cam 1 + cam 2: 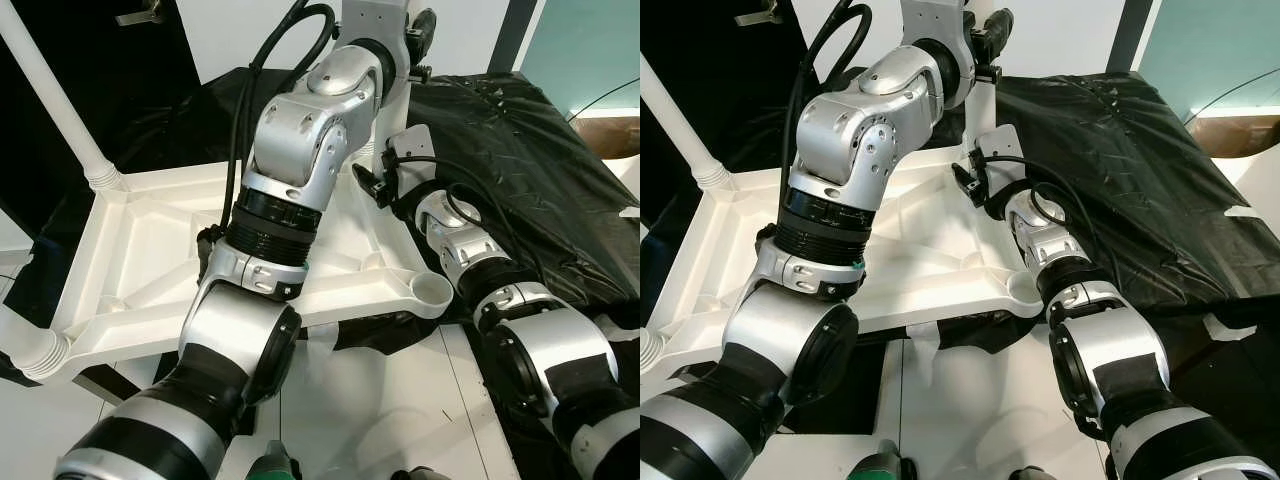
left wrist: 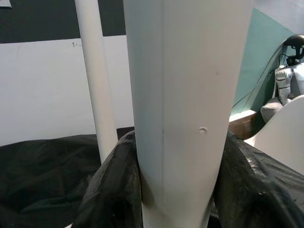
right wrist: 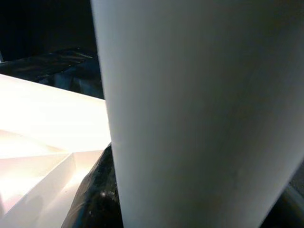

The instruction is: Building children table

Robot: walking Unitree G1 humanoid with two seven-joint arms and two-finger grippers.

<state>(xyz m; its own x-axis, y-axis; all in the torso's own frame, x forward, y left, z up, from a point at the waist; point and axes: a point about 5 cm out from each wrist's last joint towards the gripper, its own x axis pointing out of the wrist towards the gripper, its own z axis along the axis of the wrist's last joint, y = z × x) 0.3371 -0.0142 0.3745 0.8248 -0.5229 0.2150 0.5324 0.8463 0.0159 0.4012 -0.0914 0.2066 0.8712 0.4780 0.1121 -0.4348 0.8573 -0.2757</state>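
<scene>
Close to both wrist cameras stands a white table leg (image 2: 185,114), between black fingers (image 2: 109,190) of the left gripper and black fingers (image 3: 92,199) of the right gripper; both look clamped on it. White table top (image 1: 140,270) lies upside down, ribbed underside up, on black plastic sheet (image 1: 1120,170). Another leg (image 1: 60,100) stands at its far left corner; near right socket (image 1: 432,292) is open. No readable writing.

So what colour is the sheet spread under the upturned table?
Black, glossy and wrinkled; the sheet shows best in the right eye view, beneath the white table.
</scene>
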